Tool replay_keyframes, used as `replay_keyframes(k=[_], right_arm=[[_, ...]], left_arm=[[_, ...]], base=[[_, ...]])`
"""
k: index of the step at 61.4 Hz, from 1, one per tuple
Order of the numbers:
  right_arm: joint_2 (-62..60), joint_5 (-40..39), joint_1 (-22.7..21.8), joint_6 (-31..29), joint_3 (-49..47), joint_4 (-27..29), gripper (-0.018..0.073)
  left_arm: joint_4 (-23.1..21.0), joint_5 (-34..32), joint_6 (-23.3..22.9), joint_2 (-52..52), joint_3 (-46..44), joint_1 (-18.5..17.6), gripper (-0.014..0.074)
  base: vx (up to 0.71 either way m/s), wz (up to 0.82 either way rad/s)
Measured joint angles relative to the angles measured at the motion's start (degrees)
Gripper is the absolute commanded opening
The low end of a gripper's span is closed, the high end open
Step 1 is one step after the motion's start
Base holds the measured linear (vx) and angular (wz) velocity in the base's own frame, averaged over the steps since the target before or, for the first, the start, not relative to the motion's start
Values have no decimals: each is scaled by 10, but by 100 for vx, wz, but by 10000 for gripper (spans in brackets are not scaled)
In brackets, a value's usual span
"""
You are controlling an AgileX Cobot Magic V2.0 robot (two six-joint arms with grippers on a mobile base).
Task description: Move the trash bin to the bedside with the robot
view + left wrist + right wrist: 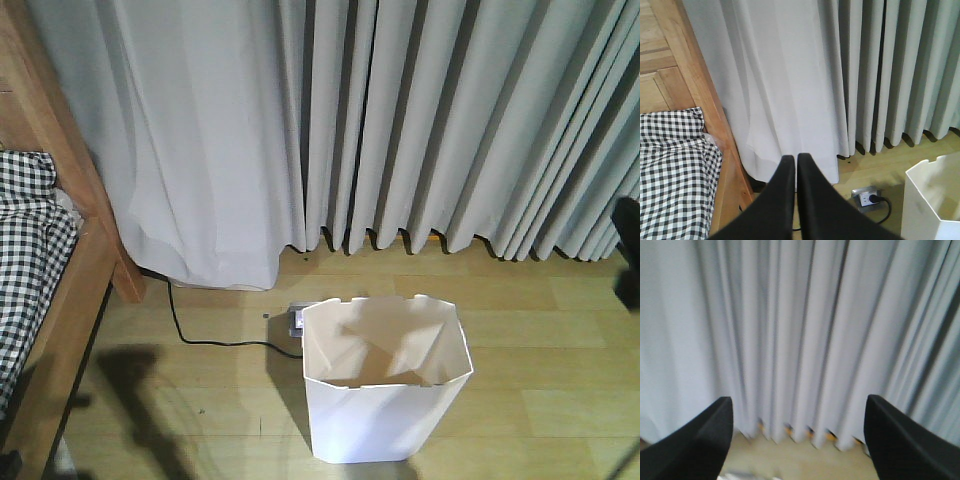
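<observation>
Pale grey curtains [400,120] hang in deep folds across the whole back of the room, their hems reaching down to a light wooden floor [540,330]. Along the left edge of the front view runs the bed frame [75,290], light-brown wood, with black-and-white checked bedding [25,240] lying over its side; the left wrist view shows the same frame and bedding from closer in, with the curtain falling just beside the bed's corner post.

On the floor, right of the bed and well apart from it, stands the trash bin [385,395]. It is white, upright and tapered, with a cut-corner rim that carries small notches, and its inside looks cream with nothing visible in it. In the left wrist view only its upper left corner shows at the lower right. Just behind the bin, near the curtain hem, a small grey power socket [296,320] lies on the floor, and a black cord [185,325] runs from it leftward toward the foot of the bed.

At the right edge of the front view a dark shape shows, too little of it to tell what it is.

The left tool [796,165] is held in the air above the floor beside the bed, its two black fingers pressed together with nothing between them. The right tool [797,435] faces the curtains in a blurred picture, its fingers spread wide apart and holding nothing.
</observation>
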Motion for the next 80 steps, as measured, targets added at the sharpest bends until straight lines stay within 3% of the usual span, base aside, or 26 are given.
replay_keyframes(k=[17, 22, 32, 71, 75, 80], right_arm=[[-144, 40, 0, 2, 37, 84, 501], [-150, 40, 0, 0, 37, 83, 387], [-150, 42, 0, -7, 37, 79, -15], [-150, 38, 0, -18, 39, 74, -8], [-150, 35, 0, -13, 41, 48, -8], [-165, 36, 0, 47, 41, -38, -8]], left_arm=[[0, 0, 0, 0, 0, 0, -7], [0, 0, 0, 0, 0, 0, -7], [0, 0, 0, 0, 0, 0, -7], [0, 0, 0, 0, 0, 0, -7], [0, 0, 0, 0, 0, 0, -7], [0, 0, 0, 0, 0, 0, -7]], base=[[0, 0], [0, 0], [0, 0], [0, 0], [0, 0], [0, 0]])
